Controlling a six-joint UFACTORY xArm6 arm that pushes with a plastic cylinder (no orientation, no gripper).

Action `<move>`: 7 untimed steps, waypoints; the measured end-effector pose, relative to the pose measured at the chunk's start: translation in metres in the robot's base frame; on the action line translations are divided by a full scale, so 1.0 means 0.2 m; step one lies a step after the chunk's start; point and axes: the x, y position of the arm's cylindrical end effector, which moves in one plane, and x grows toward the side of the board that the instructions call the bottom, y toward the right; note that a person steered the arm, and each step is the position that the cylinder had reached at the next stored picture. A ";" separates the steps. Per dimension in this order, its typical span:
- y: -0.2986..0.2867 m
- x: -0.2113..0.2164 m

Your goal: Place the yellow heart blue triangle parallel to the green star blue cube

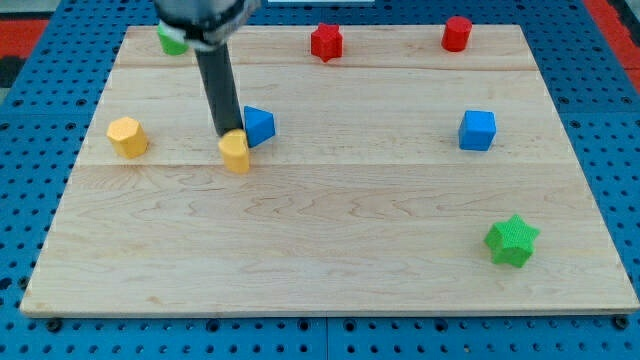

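No brand, label or writing is showing anywhere. The board [330, 270] is lying as pale wood planks with visible grain, resting on a blue pegboard surface [30, 120] dotted with holes. The blocks are looking like smooth, matte painted pieces.

There are no jaws on this arm; it is ending in a straight dark rod, holding nothing. My tip [226, 133] is sitting at the top edge of the yellow heart [236, 153], touching it or very nearly so. The blue triangle [258, 126] is standing just to the tip's right, touching the heart's upper right corner. A yellow hexagonal block [127, 136] is lying well to the tip's left. A green block [172, 41], partly hidden by the arm so its shape cannot be told, is sitting above the tip, near the view's top. A red star-like block [326, 42] and a red cylinder [456, 33] are standing up and to the right. The blue cube [477, 130] is far right of the tip, level with it, and the green star [512, 241] is lying below that, toward the view's bottom right.
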 end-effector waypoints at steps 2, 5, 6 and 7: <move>-0.16 0.08; 0.33 0.28; 0.76 0.37; 0.62 0.68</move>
